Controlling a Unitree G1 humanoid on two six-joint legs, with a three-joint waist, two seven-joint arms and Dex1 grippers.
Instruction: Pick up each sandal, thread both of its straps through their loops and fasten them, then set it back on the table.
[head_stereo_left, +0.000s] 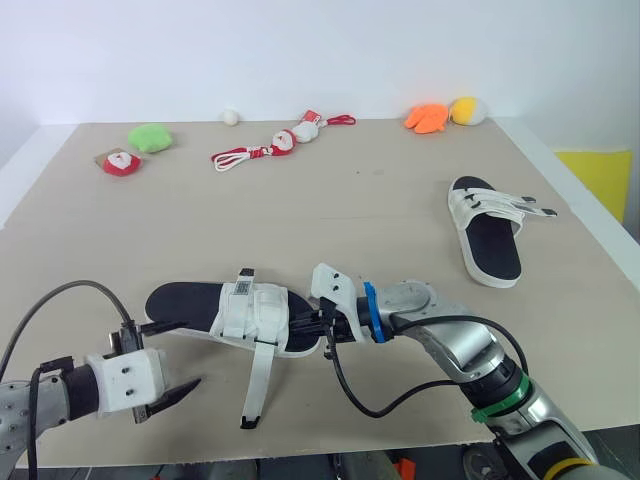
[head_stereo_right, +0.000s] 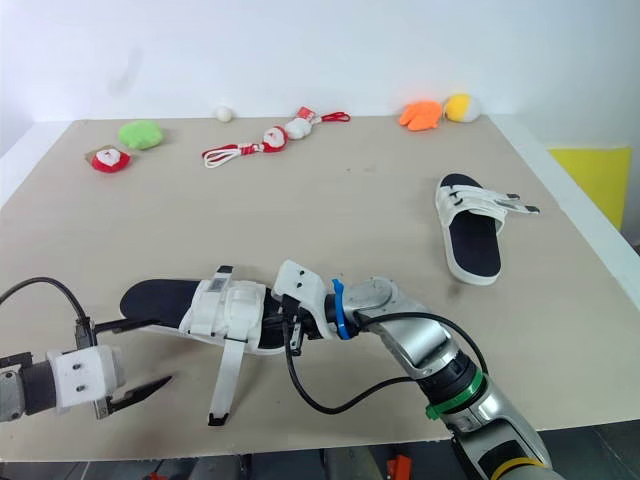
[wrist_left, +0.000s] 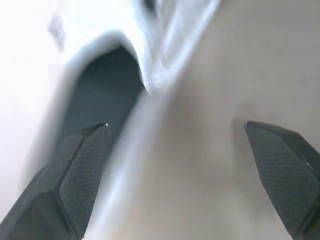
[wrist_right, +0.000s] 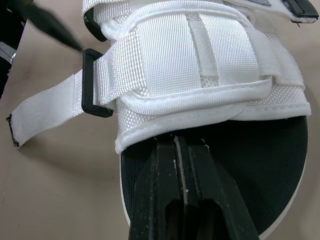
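1. While the near sandal (head_stereo_left: 250, 312) lies along the front of the table (head_stereo_left: 360, 200), the head view puts the right gripper (head_stereo_left: 318, 330) at its strapped end with fingers together. The left gripper (head_stereo_left: 172, 358) is beside the bare footbed end with fingers apart. One loose strap (head_stereo_left: 257, 385) trails toward the table's front edge. The far sandal (head_stereo_left: 487, 228) rests well apart on the right.
2. In the left wrist view, both fingers (wrist_left: 82, 175) stand wide apart, only the right one over bare table, with the footbed blurred beyond the other tip.
3. In the right wrist view, the closed fingertips (wrist_right: 167, 150) meet the hem of the white webbing upper (wrist_right: 200, 65). Whether they pinch it I cannot tell. A strap runs through a black loop (wrist_right: 92, 82).
4. The sandal is probably light, with a bendy sole and limp straps. The sole rim looks the firmest hold, and the strap's free tip is the place to pinch for threading.
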